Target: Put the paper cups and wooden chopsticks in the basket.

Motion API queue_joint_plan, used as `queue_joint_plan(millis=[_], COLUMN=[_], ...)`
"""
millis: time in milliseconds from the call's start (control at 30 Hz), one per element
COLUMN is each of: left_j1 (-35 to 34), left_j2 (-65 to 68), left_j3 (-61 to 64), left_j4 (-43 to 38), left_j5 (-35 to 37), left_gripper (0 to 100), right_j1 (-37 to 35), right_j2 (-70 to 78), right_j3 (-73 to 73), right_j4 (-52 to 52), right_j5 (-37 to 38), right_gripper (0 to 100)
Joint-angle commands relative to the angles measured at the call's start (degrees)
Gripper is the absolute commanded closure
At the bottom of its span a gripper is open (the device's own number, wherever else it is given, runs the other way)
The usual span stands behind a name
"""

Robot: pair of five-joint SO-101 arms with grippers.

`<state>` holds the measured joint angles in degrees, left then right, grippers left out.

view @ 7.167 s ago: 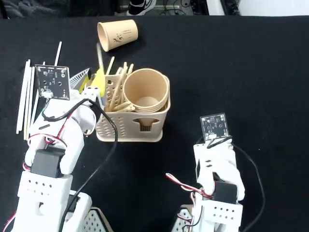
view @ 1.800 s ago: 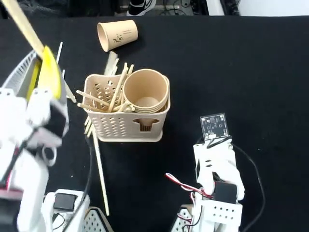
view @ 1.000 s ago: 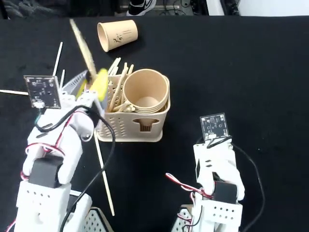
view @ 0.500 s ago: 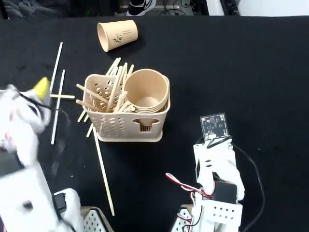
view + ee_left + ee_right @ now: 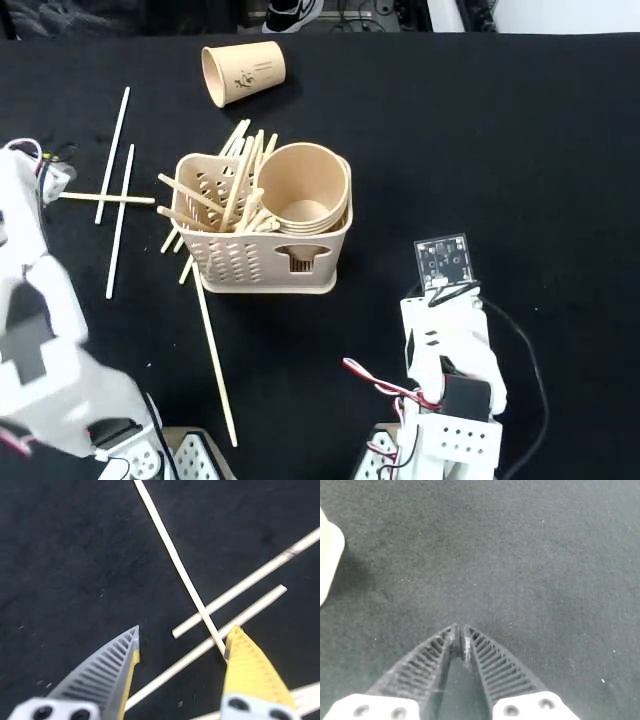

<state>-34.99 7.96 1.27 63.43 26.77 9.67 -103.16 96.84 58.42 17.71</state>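
The left gripper swings from the basket to the loose chopsticks at its nine o'clock, jaws spread, apparently for another pickup; the right gripper sits pressed together.

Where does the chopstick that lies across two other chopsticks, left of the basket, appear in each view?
High view: the crossing chopstick lies sideways, left of the basket.
Left wrist view: the crossing chopstick runs diagonally over the other two.
Right wrist view: black cloth.
Shared landmark: the two parallel chopsticks it crosses.
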Motion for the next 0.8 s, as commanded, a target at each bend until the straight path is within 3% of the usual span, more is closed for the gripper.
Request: queue_joint_plan(millis=[0, 233, 500, 767], left_j1=[-0.8, -0.7, -1.3, -1.1], left_j2=[15.6, 33.8, 45.3, 48.6], left_j3=[-14.9, -31.2, -52.5, -74.2], left_j4=[0.4, 2.8, 17.8, 36.0], left_j5=[3.8, 6.5, 3.4, 0.2], left_gripper=[73, 74, 96, 97], right_j1=[-0.9, -0.9, -0.9, -0.9], right_j2=[-2.9, -2.9, -2.9, -2.9], right_j3=[-0.2, -0.2, -0.2, -0.2], right_j4=[0.3, 0.3, 0.3, 0.3], right_j5=[0.1, 0.1, 0.1, 0.1], right_gripper=[98.6, 98.6, 98.6, 98.6])
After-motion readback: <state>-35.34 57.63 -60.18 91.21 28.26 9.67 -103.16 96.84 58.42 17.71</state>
